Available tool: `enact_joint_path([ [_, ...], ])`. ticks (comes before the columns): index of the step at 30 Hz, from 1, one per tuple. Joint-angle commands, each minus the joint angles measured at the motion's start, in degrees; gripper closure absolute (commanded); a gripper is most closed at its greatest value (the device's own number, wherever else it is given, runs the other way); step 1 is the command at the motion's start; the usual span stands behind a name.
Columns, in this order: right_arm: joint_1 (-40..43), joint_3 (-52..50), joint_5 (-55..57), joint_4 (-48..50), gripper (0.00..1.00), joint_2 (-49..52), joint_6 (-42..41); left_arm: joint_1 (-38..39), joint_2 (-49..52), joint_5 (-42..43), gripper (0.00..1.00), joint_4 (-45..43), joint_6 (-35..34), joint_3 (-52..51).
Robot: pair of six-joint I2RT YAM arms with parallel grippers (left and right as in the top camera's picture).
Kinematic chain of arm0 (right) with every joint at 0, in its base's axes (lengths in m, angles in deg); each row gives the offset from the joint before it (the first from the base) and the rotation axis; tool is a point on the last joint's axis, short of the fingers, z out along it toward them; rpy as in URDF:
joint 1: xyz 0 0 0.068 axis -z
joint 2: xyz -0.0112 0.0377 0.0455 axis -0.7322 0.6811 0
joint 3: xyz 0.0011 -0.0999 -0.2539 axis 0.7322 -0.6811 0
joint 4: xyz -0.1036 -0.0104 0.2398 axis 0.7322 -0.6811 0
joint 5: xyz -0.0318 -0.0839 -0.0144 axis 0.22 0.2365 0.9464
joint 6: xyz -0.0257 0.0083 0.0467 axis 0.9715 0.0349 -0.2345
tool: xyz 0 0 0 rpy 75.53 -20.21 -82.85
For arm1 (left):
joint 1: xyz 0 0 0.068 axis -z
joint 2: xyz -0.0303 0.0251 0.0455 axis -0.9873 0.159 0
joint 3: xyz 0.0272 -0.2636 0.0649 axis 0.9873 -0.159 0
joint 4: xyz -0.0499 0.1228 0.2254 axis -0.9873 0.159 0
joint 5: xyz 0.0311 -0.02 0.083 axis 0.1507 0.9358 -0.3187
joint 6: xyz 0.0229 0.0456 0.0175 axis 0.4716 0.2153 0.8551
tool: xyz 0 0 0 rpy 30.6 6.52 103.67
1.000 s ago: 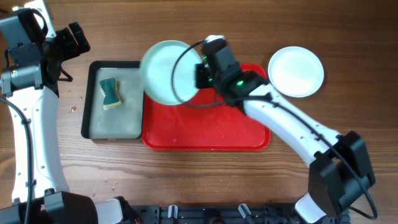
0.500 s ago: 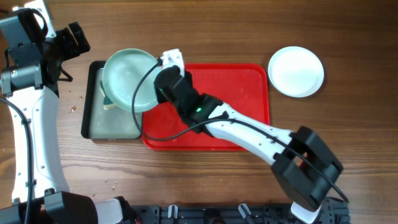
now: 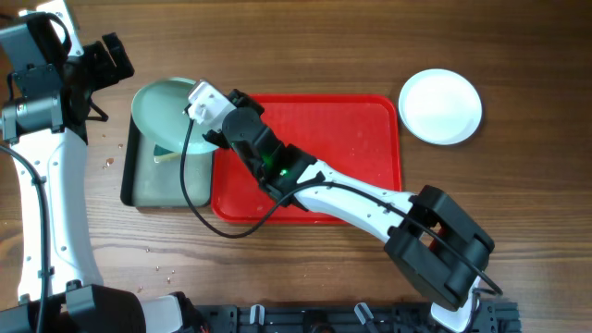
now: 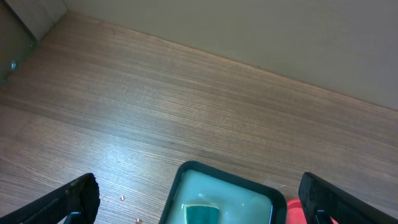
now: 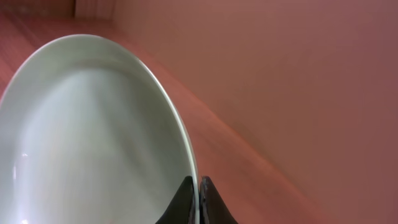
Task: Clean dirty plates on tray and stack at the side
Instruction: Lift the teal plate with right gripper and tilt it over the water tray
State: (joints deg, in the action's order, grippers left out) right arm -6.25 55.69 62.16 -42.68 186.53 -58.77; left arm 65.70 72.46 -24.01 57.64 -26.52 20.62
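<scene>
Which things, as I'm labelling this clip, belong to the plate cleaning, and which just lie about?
Job: aqua plate in the right gripper, white plate, red tray, sponge, sponge tray.
Lying about: crumbs on the table.

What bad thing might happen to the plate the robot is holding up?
The right tool pinches the pale plate only at its thin rim, and the plate looks glossy, so it might slip out and drop. It also hangs over the black-rimmed tray where the sponge lies, so coming down it might bump the tray's rim or land crooked.
</scene>
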Motion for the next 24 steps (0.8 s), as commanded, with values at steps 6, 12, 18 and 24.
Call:
enact_joint_path([
  [6, -2.36, 0.92, -3.80, 4.98, 0.96, 0.50, 16.06, -0.17, 0.37, 0.28, 0.00, -0.20, -0.74, 0.09],
  [12, -5.22, 0.92, -3.80, 6.05, 0.96, 0.50, 35.93, -0.17, 0.37, 0.28, 0.00, -0.20, -0.74, 0.09],
  [18, -9.55, 0.92, -3.78, 12.22, 0.96, 0.50, 50.03, -0.17, 0.37, 0.28, 0.00, -0.20, -0.74, 0.09],
  [24, -11.98, 0.92, -3.50, 13.07, 0.96, 0.50, 54.36, -0.17, 0.37, 0.28, 0.00, -0.20, -0.74, 0.09],
])
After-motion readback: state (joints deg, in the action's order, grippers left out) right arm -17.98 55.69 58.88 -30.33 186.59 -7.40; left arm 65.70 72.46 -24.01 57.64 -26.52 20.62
